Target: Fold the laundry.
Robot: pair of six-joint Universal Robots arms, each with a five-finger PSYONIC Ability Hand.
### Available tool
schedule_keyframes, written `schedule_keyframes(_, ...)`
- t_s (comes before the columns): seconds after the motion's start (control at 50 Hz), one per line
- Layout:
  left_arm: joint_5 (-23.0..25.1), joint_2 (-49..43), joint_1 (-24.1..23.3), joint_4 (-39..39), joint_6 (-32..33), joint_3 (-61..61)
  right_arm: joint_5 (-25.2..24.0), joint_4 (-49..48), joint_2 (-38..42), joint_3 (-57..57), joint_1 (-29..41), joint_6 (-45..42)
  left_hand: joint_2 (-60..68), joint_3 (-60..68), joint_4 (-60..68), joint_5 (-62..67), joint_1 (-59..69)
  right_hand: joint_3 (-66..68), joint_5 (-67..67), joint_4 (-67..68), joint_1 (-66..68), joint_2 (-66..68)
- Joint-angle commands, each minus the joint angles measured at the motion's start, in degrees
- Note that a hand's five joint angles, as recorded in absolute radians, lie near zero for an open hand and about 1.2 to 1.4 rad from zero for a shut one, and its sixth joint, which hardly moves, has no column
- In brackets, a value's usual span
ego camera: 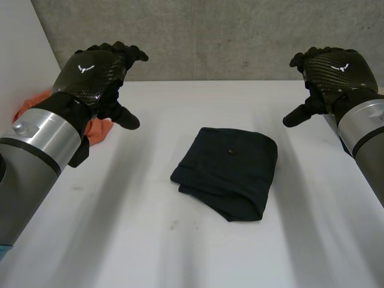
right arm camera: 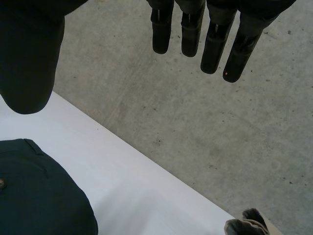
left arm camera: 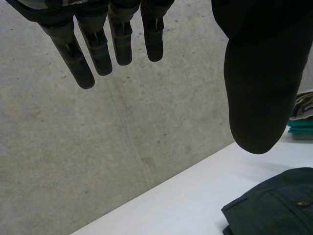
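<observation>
both hands, left hand (ego camera: 96, 69) and right hand (ego camera: 329, 69), hover spread above folded dark garment (ego camera: 231, 171).

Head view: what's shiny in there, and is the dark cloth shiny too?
In the head view, light glints on the glossy backs of the left hand and right hand; the dark folded cloth looks dull there and in the left wrist view.

Folded garment (ego camera: 231, 171): very dark navy, near black, plain, mid-tabletop.
Button (ego camera: 231, 152): there, a tiny brown dot on it.
Tabletop (ego camera: 180, 252): white.
Crumpled cloth (ego camera: 99, 129): orange, at the tabletop's left edge.
Left hand (ego camera: 96, 69): black carbon weave, white mark.
Right hand (ego camera: 333, 69): same black weave, white mark.
Wall (ego camera: 228, 36): speckled grey.
Stacked clothes (left arm camera: 301, 128): teal under striped grey.
</observation>
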Motion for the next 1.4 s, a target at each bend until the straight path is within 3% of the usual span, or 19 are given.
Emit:
schedule_keyframes(0.02,-1.6,0.2,-0.5,0.2,2.7,-0.2,0.2,0.2,0.1,0.0,0.6,-2.2,-7.4,-7.4,-7.7,-10.0,-7.5,-8.5,-12.8,-8.4,-5.1,-7.9)
schedule_keyframes(0.16,-1.1,0.2,-0.7,0.3,2.9,-0.2,0.2,1.5,0.6,0.3,0.8,-4.0,-7.4,-7.4,-7.7,-10.0,-7.5,-8.5,-12.8,-8.4,-5.1,-7.9)
schedule_keyframes(0.26,0.4,0.1,-1.1,0.5,3.0,0.7,-1.4,7.6,1.9,0.2,2.8,-5.9,-7.4,-7.4,-7.7,-10.0,-7.5,-8.5,-12.8,-8.4,-5.1,-7.9)
schedule_keyframes(0.4,13.8,-1.0,-0.9,0.5,3.1,2.7,-1.9,9.6,11.3,2.3,13.1,-3.7,-7.4,-7.4,-7.7,-10.0,-7.5,-8.5,-12.8,-8.4,-5.1,-7.9)
schedule_keyframes(0.44,18.2,-1.8,-1.0,0.6,3.1,2.9,-1.6,5.5,13.6,4.1,14.5,0.0,-7.1,-7.1,-7.4,-9.7,-7.2,-8.5,-12.8,-8.4,-5.1,-7.9)
schedule_keyframes(0.52,21.9,-3.7,-1.0,1.0,3.1,3.8,-0.3,-4.6,17.4,7.8,15.4,4.1,-6.9,-6.9,-7.2,-9.5,-7.0,-8.5,-12.8,-8.4,-5.1,-7.9)
schedule_keyframes(0.66,21.8,-6.7,-0.9,1.1,3.1,5.1,7.7,-21.0,23.9,10.5,18.7,2.5,-6.6,-6.6,-6.9,-9.2,-6.7,-8.5,-12.8,-8.4,-5.1,-7.9)
schedule_keyframes(0.74,21.7,-7.6,-1.1,1.2,3.1,5.5,11.3,-23.7,27.2,9.4,18.9,-2.3,-6.6,-6.6,-6.9,-9.2,-6.7,-8.5,-12.8,-8.4,-5.1,-7.9)
schedule_keyframes(0.94,21.7,-8.3,-1.1,1.2,3.0,6.0,11.8,-23.2,30.8,6.0,19.0,-6.9,-6.6,-6.6,-6.9,-9.2,-6.7,-8.5,-12.8,-8.4,-5.1,-7.9)
schedule_keyframes(1.18,21.7,-8.2,-1.1,1.1,3.0,5.9,9.0,-16.8,26.7,6.9,19.1,-5.5,-6.6,-6.6,-6.9,-9.2,-6.7,-8.5,-12.8,-8.4,-5.1,-7.9)
schedule_keyframes(1.4,21.7,-8.5,-1.2,1.1,3.0,5.7,9.0,-17.3,33.7,3.4,19.0,-6.4,-6.6,-6.6,-6.9,-9.2,-6.7,-8.5,-12.8,-8.4,-5.1,-7.9)
